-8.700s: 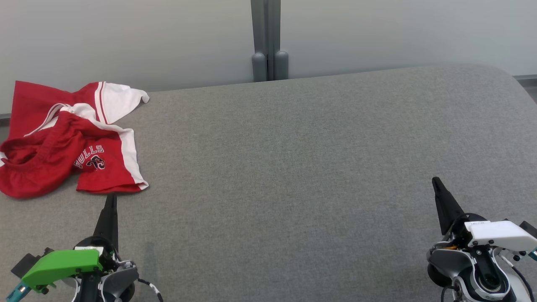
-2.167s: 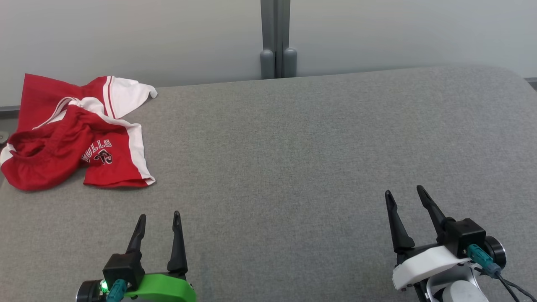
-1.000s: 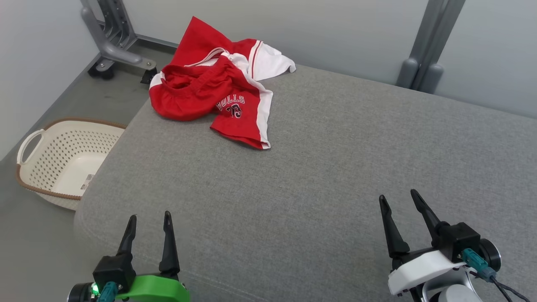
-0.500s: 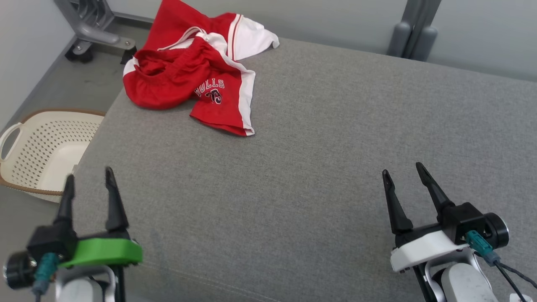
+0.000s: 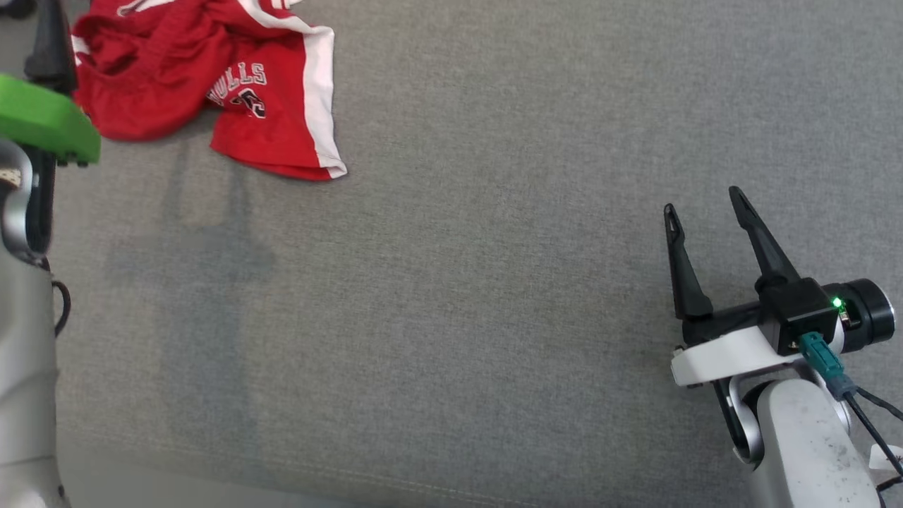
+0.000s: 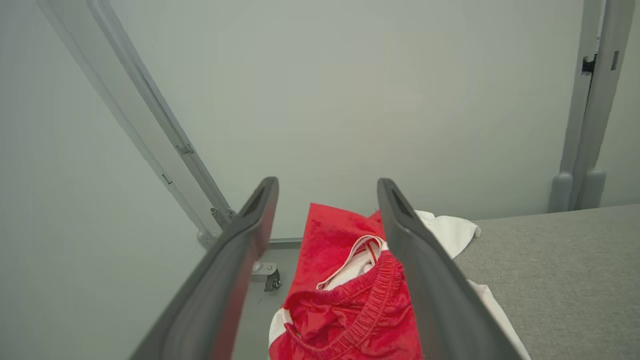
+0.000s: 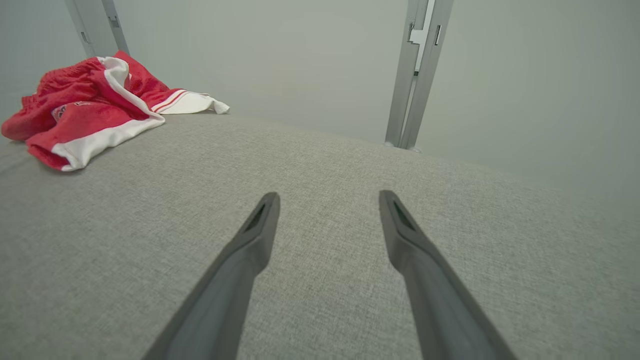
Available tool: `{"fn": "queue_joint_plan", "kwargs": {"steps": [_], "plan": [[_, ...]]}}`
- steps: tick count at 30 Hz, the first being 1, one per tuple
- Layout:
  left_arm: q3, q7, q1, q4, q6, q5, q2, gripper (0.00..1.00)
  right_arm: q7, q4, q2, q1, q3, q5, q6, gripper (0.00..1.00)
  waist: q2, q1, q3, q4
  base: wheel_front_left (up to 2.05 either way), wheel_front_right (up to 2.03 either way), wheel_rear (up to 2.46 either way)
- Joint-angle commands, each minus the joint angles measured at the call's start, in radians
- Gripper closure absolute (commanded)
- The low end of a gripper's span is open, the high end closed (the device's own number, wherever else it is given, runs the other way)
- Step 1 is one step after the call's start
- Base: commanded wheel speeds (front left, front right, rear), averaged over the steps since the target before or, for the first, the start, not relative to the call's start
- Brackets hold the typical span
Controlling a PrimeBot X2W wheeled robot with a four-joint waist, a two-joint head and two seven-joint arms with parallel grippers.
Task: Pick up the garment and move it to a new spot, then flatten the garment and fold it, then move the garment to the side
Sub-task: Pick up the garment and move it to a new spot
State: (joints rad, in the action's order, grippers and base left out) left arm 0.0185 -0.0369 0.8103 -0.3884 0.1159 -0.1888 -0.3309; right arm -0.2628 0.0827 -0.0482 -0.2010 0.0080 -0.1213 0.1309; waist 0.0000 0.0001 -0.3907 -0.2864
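Grey fabric surface (image 5: 494, 247) takes up most of what you see, with a plain pale wall (image 6: 350, 100) right behind its far edge and a grey upright post (image 7: 415, 75) standing at that edge. Loads of open room: everything from the middle across to the right edge is bare cloth, and the near edge shows just a stitched seam.

The garment (image 5: 211, 77) is a pair of red shorts with white side panels, bunched up at the far left corner. Some of it goes past the edge there, and from the left wrist view you can see floor and a small caster foot (image 6: 270, 280) just beside it. A slanted grey frame bar (image 6: 165, 150) runs up the wall on that side.

Writing: white letters on one leg, right way up from the robot's side. I read "ULLS", with the first letter half lost in a fold, and a small dark logo next to it. Can't make out the logo.

Left end effector (image 6: 326, 185) is at the left edge just beside the shorts, fingers spread wide with nothing in them. Its green housing (image 5: 42, 127) sits right next to the red cloth; can't tell if it touches.

Right end effector (image 5: 701, 200) is over the bare right part, nearer the near edge, well apart from the shorts, also wide open and empty, with a little green light on its body.
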Motion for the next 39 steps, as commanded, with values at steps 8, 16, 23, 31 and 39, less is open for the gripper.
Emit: {"fn": "queue_joint_plan", "kwargs": {"steps": [8,16,23,31,39], "plan": [[0.119,0.191,0.197,-0.233,0.014,-0.106,-0.076,0.0,-0.003,-0.042,-0.006,-0.058,0.003,-0.035,0.0,0.0,0.0,-0.0001,-0.252,0.141,0.0,0.0,0.0],[0.181,0.265,0.254,-0.358,0.014,-0.184,-0.13,0.0,0.001,-0.036,-0.009,-0.053,-0.009,-0.046,-0.001,0.0,0.0,-0.0001,-0.289,0.156,0.0,0.0,0.0],[0.2,0.245,0.26,-0.418,0.014,-0.198,-0.143,1.0,0.004,-0.022,-0.01,-0.058,0.003,-0.029,-0.001,0.0,0.0,-0.0001,-0.248,0.16,0.0,0.0,0.0],[0.244,0.154,0.268,-0.387,0.014,-0.191,-0.126,1.0,-0.001,-0.002,-0.004,-0.051,0.018,0.033,-0.001,0.0,0.0,-0.0001,-0.099,0.17,0.0,0.0,0.0],[0.363,0.172,0.29,-0.254,0.014,-0.176,-0.134,1.0,-0.002,0.046,-0.004,0.012,0.002,0.127,-0.001,0.0,0.0,-0.0001,0.119,0.234,0.0,0.0,0.0]]}}
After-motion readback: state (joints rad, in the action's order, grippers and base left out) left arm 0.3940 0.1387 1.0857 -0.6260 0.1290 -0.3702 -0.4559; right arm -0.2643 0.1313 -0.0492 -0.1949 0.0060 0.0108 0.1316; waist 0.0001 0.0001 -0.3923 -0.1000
